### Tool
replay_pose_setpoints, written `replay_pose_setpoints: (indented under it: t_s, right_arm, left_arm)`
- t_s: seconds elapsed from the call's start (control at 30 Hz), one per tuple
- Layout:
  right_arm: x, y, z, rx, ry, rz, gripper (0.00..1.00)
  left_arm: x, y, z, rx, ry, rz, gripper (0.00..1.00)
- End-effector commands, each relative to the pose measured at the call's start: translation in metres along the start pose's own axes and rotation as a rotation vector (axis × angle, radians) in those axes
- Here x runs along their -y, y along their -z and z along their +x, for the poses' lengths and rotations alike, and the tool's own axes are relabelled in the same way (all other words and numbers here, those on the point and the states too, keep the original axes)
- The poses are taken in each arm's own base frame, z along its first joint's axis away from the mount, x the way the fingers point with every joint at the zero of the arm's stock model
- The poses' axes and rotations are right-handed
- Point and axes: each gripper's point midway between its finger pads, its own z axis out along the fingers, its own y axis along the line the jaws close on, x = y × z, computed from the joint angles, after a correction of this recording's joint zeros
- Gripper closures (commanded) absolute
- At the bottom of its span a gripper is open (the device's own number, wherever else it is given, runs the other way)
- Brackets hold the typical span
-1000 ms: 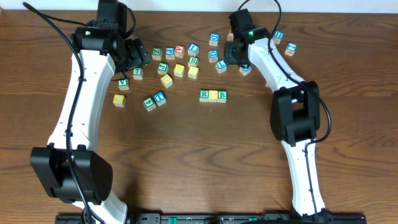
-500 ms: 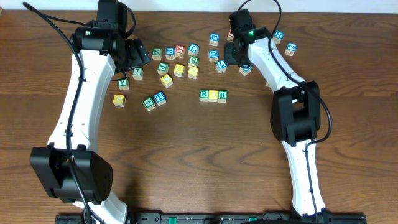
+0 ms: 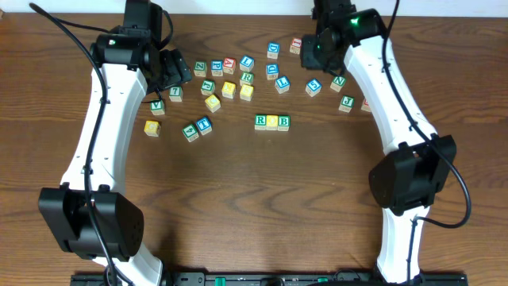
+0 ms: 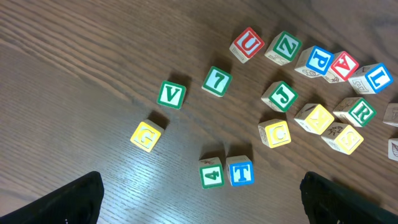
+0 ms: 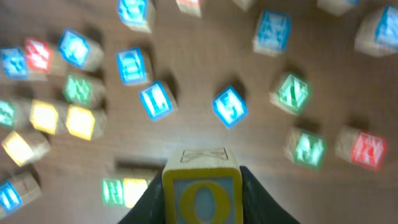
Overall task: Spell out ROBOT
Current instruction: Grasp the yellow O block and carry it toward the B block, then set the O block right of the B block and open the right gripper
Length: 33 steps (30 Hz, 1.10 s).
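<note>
My left arm (image 3: 99, 135) & right arm (image 3: 389, 87): white shells, blk joints, blk cables (image 3: 62, 24); left tool (image 4: 202, 202) fingers blk.

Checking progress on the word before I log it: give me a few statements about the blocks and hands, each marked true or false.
1. Three cubes stand in a row: R, a yellow one, B. True.
2. The right hand is empty. False: it is shut on an O cube.
3. The blue T cube sits beside the green 4 cube. True.
4. The left hand grips the T cube. False: it is open, holding nothing.
</note>
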Motion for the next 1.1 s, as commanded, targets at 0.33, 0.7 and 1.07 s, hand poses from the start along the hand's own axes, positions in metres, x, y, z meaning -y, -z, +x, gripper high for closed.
replay_pose_setpoints:
  t_s: [0.33, 0.7, 1.07]
  right_arm:
    - [-0.003, -0.064, 0.097, -0.308, 0.045, 0.028, 0.81]
    - [-0.015, -0.101, 0.123, -0.304, 0.041, 0.021, 0.81]
    - [-0.015, -0.11, 0.133, -0.312, 0.036, 0.024, 0.8]
  left_arm:
    - [-0.004, 0.007, -0.002, 0.018, -0.004, -0.006, 0.0]
    - [-0.004, 0.007, -0.002, 0.018, -0.004, -0.006, 0.0]
    - [-0.004, 0.008, -0.002, 0.018, -0.004, -0.006, 0.0]
